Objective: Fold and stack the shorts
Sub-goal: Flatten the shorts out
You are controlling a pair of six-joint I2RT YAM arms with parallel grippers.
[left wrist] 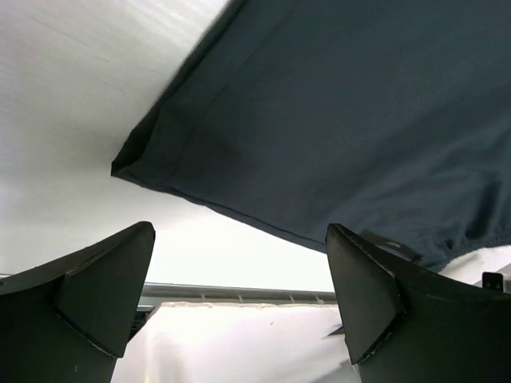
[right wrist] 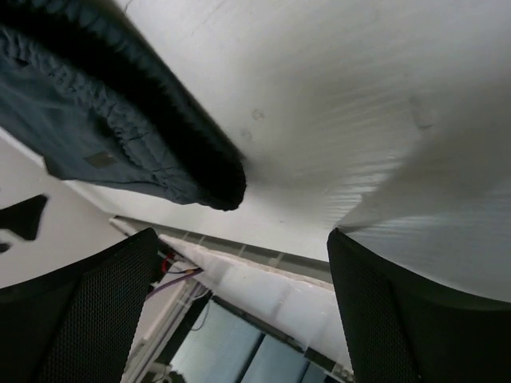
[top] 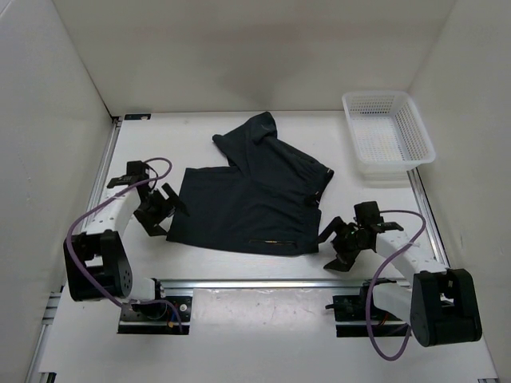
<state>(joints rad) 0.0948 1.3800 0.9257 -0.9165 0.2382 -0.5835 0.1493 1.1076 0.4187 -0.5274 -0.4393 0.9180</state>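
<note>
The dark navy shorts [top: 251,191] lie spread on the white table, one leg reaching toward the back, the waistband on the right. My left gripper [top: 162,209] is open and empty just left of the shorts' near left corner, whose hemmed corner [left wrist: 160,152] shows in the left wrist view. My right gripper [top: 338,243] is open and empty just right of the near right corner; the gathered waistband end [right wrist: 192,159] shows above its fingers in the right wrist view. Neither gripper touches the fabric.
A white mesh basket [top: 388,134] stands at the back right. White walls enclose the table on three sides. A metal rail [top: 263,282] runs along the near edge between the arm bases.
</note>
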